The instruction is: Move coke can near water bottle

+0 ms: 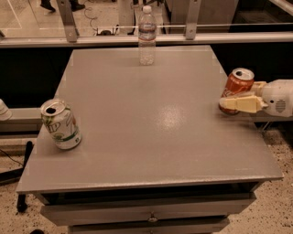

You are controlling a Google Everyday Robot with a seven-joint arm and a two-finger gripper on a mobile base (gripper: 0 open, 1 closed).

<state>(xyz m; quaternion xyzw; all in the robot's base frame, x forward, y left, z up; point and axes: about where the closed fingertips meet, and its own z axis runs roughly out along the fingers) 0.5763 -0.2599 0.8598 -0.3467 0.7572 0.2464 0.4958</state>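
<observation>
Room: speckled floor (274, 215); a rail with metal posts (192, 18) runs behind the table; a person's shoes (59, 5) show at the top left, the rest cut off.
Table (151, 137): grey, flat top; a drawer front (151, 212) below.
Bottle (147, 35): upright at the middle of the far edge, white cap on; clear, and its fill level is hard to make out.
Coke can (238, 82): at the right edge, leaning a little, silver top up; well apart from the bottle. Contents not visible.
Green can (61, 124): white and green, near the front left corner, upright, a dark opening in its top; nothing can be seen inside.
Gripper (239, 95): reaches in from the right at the coke can; the white arm behind it is cut off by the frame.
Fingers (242, 103): spread apart with the coke can between them, the near one across the can's lower front, the far one mostly hidden behind it; whether they press on the can cannot be told.
Left side: a white object (3, 109) at the frame edge is cut off and unclear.
</observation>
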